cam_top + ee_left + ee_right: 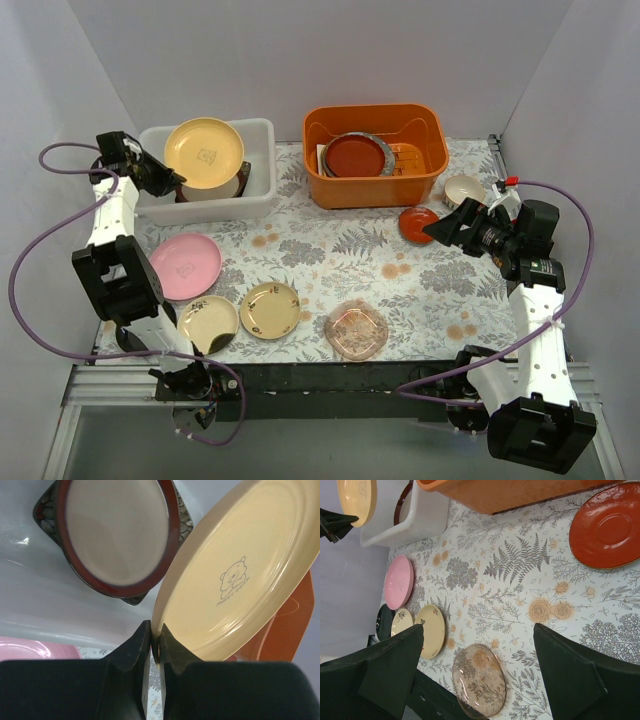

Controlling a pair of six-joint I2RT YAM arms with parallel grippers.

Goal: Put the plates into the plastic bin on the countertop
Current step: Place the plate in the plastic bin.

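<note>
Step in hand: carrying one cream plate [240,575] into the plastic bin [215,208], which stands at the far left of the counter [330,250].
Left pincer [155,630]: pinched nearly shut on the cream plate's rim, holding it tilted over the bin.
Inside the bin: a dark-rimmed dish [117,530] lies under the tilted plate; whether the two touch I cannot tell.
Right pincer [475,630]: spread wide with nothing in it, hovering over the counter near the small red plate [607,527] on the far right.
Left to move: the pink plate [185,265], two gold plates [270,308] and the scalloped glass plate [356,330] along the near side.
Next move: probably lower and level the cream plate onto the dish, then release gently to avoid a clatter.
</note>
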